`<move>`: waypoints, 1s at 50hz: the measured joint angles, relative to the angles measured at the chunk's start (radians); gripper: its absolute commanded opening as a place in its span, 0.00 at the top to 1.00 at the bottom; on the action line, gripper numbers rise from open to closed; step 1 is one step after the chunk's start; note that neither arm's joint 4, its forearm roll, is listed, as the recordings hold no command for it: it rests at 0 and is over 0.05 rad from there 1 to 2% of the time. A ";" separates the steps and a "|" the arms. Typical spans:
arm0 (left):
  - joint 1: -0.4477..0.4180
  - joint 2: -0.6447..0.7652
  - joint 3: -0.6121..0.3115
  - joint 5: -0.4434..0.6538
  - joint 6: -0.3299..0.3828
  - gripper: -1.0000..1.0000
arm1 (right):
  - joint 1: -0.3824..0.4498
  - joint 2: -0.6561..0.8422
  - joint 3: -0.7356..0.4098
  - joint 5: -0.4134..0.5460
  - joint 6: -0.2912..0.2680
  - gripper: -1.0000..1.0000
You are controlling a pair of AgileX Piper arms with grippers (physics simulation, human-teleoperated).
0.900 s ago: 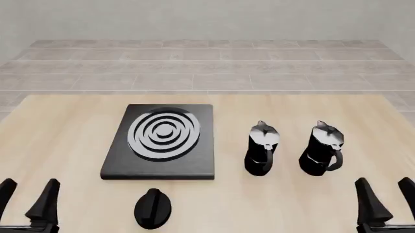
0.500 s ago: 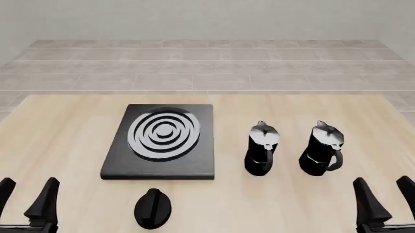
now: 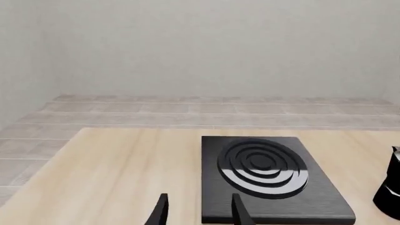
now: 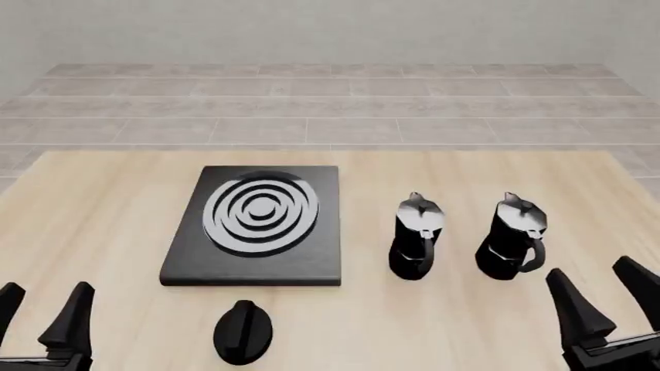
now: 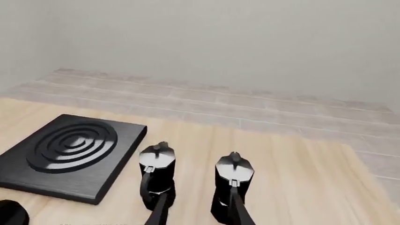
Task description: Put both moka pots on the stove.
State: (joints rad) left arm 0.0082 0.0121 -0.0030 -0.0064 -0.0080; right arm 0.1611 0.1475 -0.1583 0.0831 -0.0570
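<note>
- Right gripper (image 4: 608,297) hovers low over the near right part of the worktop (image 4: 464,332), fingers spread wide, nothing between them
- Right moka pot (image 4: 511,237) stands upright on the worktop just ahead of the right gripper and slightly to its left; apart from the fingers, no contact
- Left moka pot (image 4: 416,237) stands upright further to the right gripper's left, beside the first pot, with a clear gap between the two
- Both pots have silver lids with a top knob; the right pot's handle faces toward the right gripper
- Right wrist view: the two pots (image 5: 157,182) (image 5: 233,186) sit straight ahead of the fingers, each fingertip overlapping the base of one pot in the picture
- Left gripper (image 4: 42,317) sits at the near left corner of the worktop, fingers wide apart, holding nothing
- Stove (image 4: 260,255) lies flat on the worktop ahead of the left gripper and to its right, well apart from it; no pot on its rings
- Left wrist view: stove (image 3: 265,206) ahead of the fingers, one fingertip overlapping its near edge; edge of one pot (image 3: 392,187) shows at the frame border
- Low black oval knob (image 4: 243,332) lies on the worktop to the right of the left gripper, just nearer than the stove's near edge
- Both pots stand off the stove, between it and the right gripper's side
</note>
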 measured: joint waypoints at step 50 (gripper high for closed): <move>0.011 0.012 0.000 -0.008 -0.012 0.00 | 0.174 0.593 -0.482 0.293 0.041 0.00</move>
State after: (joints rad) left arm 0.0193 0.0236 -0.0025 -0.0145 -0.0205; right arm 0.3351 0.7406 -0.6399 0.3761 -0.0163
